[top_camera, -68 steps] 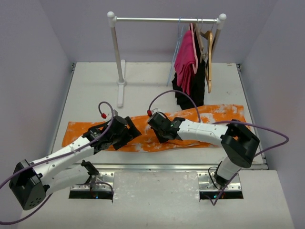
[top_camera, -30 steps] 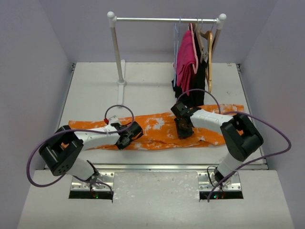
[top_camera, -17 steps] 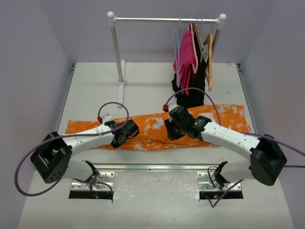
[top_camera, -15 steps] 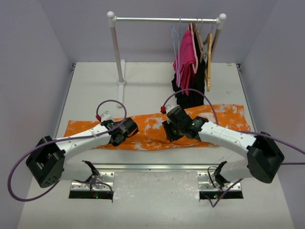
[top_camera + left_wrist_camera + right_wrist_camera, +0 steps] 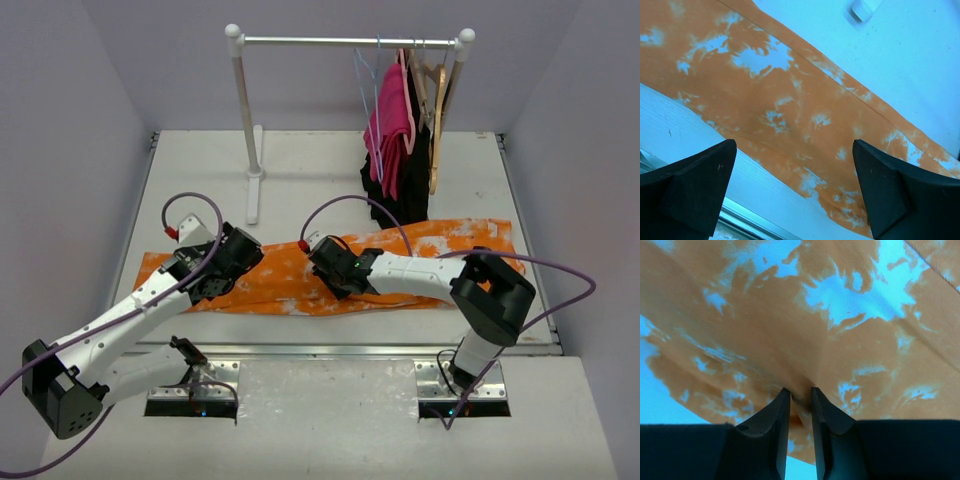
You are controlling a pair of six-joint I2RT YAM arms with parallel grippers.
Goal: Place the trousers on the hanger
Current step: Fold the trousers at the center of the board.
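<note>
Trousers: orange with white blotches, lying flat on the tabletop as one long band running left to right.

Hanger: thin pale blue wire, hooked on the clothes rail that stands beyond the trousers, above their right half. It hangs just left of a pink garment. A black garment on the same rail reaches down close to the trousers' far edge. Hanger and trousers are well apart.

Left gripper: positioned over the left part of the trousers, toward their near edge. In the left wrist view the left gripper has its fingers spread wide, with the trousers lying smooth beneath and nothing between them. It is open and holds nothing. The fingertips do not touch the cloth.

Right gripper: positioned at the middle of the trousers. In the right wrist view the right gripper has its fingers drawn almost together, with a raised fold of the trousers pinched between the tips. It is closed on the trousers.
</note>
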